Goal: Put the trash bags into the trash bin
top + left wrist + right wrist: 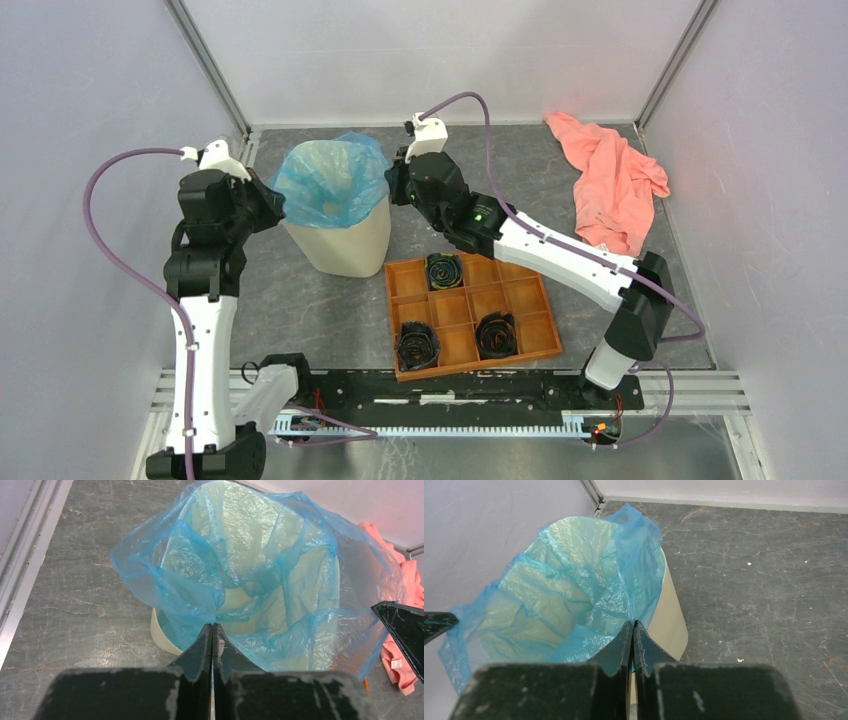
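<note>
Nearest, black coiled rolls [417, 345] were seen in the orange tray [391, 300]. Beyond, the light-blue trash bag [330, 180] was draped into the cream trash bin [345, 248], its edges pinched by the left gripper [212, 626] and right gripper [633, 622]. Farthest, a pink cloth [610, 180] was seen.

crinkly film trash bags [260, 565], smooth plastic trash bin [345, 245]

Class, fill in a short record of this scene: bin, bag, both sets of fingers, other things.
Bin: cream, upright, tallest thing here
Bag: light blue, spread open over its mouth
Left fingers: shut on the bag's edge
Right fingers: shut on the opposite edge
Tray: orange, three black rolls inside
Cloth: pink, crumpled, far right
</note>
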